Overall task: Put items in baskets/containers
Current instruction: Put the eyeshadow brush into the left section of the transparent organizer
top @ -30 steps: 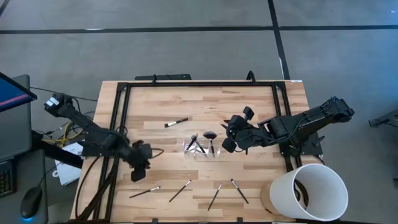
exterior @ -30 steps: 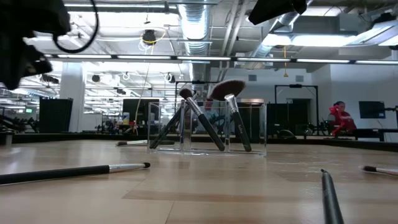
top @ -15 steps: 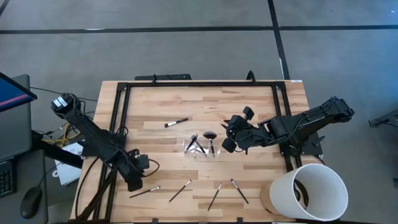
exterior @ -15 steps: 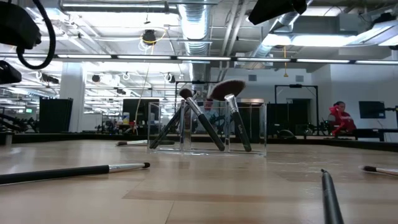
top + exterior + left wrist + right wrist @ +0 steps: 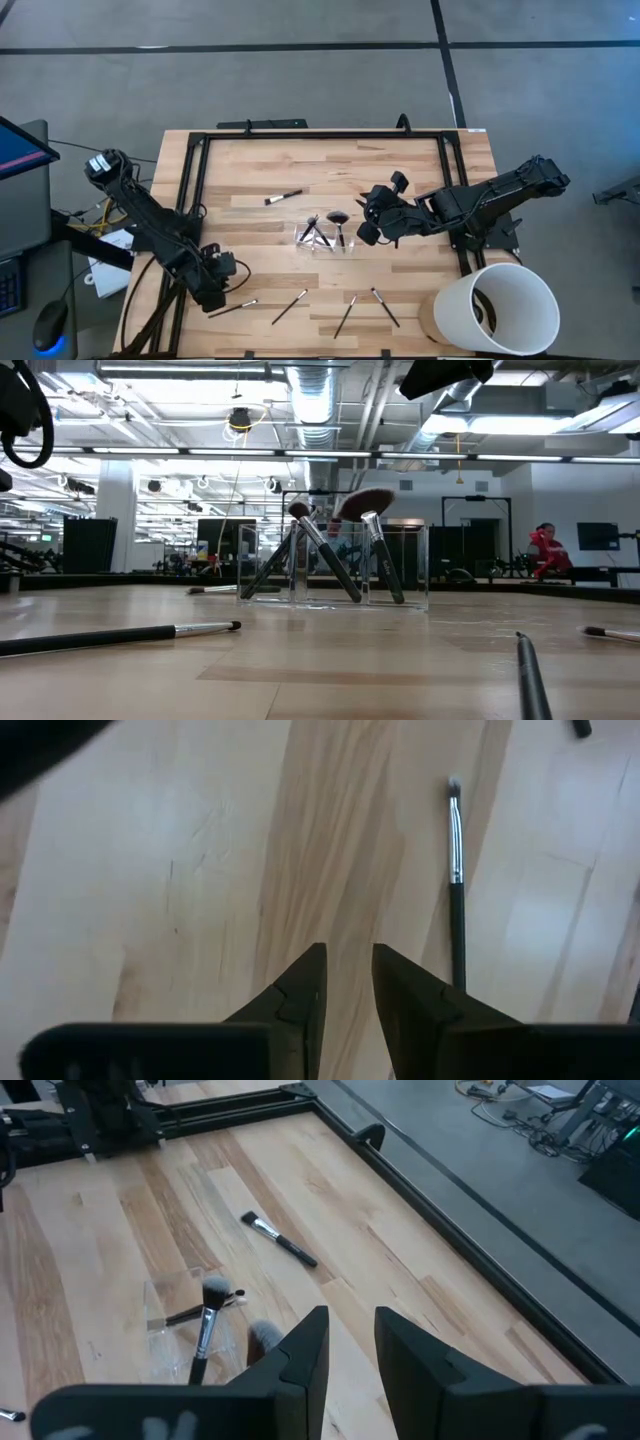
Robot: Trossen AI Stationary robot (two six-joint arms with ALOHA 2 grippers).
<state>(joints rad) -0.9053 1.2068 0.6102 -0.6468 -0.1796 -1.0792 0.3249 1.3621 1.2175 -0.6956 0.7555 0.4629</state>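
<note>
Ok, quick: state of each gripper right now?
Left gripper: fingers open, holding nothing, over the table beside a brush.
Right gripper: fingers open, empty, near the clear tray.

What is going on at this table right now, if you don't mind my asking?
The robot is sorting makeup brushes into a clear tray at mid-table. A few brushes already lean in it. The left gripper is open and empty, low near the front-left brush, probably about to pick it up. Three more brushes lie along the front edge and one behind the tray. The right gripper, open and empty, waits just right of the tray.
</note>
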